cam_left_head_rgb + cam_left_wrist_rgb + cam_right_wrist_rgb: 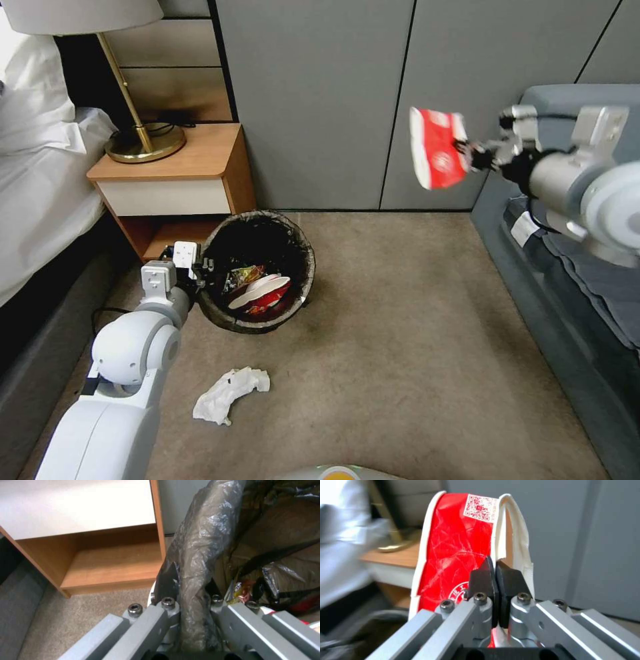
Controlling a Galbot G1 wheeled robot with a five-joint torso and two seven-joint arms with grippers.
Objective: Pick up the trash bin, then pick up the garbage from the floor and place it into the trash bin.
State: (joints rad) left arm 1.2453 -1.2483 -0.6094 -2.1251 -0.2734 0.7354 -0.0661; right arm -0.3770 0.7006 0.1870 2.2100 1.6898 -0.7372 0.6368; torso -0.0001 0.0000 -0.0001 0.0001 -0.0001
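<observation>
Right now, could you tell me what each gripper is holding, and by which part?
The left gripper clamps the trash bin by its bag-covered rim. The right gripper pinches the crushed red-and-white paper cup by its side edge.

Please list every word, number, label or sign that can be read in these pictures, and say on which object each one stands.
No text reads clearly.
QR code label on the red-and-white paper cup held by the right gripper: a code, no words.
White print lower on that cup: hidden behind the fingers.
Wrappers in the trash bin: too small.
</observation>
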